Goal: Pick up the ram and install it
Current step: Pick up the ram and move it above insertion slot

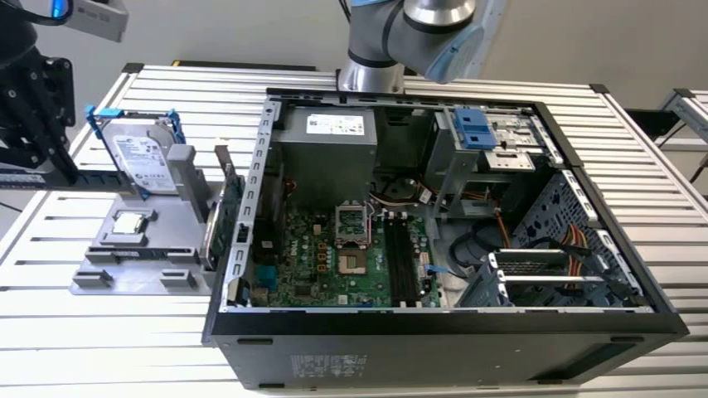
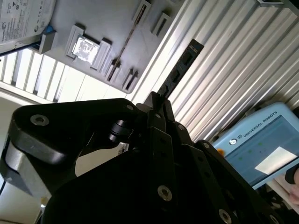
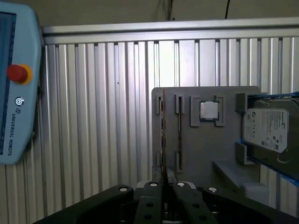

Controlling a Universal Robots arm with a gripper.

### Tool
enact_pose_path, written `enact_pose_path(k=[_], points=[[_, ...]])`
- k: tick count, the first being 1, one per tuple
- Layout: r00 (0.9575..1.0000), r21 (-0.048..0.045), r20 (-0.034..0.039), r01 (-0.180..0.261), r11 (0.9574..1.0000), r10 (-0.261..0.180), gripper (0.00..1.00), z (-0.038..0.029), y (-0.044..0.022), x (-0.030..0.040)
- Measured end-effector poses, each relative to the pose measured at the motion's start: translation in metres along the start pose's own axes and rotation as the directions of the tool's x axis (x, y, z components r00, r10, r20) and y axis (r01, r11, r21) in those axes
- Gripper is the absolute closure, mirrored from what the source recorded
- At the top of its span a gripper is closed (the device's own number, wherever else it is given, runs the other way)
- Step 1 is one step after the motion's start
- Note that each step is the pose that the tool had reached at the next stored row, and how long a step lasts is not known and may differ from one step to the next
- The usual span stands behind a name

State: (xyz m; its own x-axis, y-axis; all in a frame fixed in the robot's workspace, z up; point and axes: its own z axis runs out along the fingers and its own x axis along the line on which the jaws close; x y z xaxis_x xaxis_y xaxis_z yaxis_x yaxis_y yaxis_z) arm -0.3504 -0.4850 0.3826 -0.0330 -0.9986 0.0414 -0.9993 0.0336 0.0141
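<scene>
My gripper (image 3: 164, 185) is shut on the ram (image 3: 163, 135), which shows edge-on as a thin strip rising from between the fingers. In the second wrist view the ram (image 2: 180, 70) is a dark narrow stick with black chips, sticking out past the gripper (image 2: 154, 100) over the ribbed table. It hangs in the air near the grey parts fixture (image 3: 205, 144). In the exterior view the black gripper body (image 1: 39, 108) is at the left edge, beside the fixture (image 1: 138, 265). The open computer case (image 1: 443, 332) lies at the centre, with long black memory slots (image 1: 400, 265) on its motherboard.
The fixture holds a hard drive in a blue frame (image 1: 144, 157), a processor chip (image 3: 209, 110) and a thin card standing in slots (image 3: 180, 135). A teach pendant (image 3: 16, 88) lies on the table near its edge. Cables and a drive cage (image 1: 487, 141) crowd the case's right side.
</scene>
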Motion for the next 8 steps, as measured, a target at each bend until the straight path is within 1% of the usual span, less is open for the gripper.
enact_pose_path(k=[8], points=[[1.0, 0.0, 0.0, 0.0, 1.0, 0.0, 1.0, -0.0079, 0.0001, 0.0003]])
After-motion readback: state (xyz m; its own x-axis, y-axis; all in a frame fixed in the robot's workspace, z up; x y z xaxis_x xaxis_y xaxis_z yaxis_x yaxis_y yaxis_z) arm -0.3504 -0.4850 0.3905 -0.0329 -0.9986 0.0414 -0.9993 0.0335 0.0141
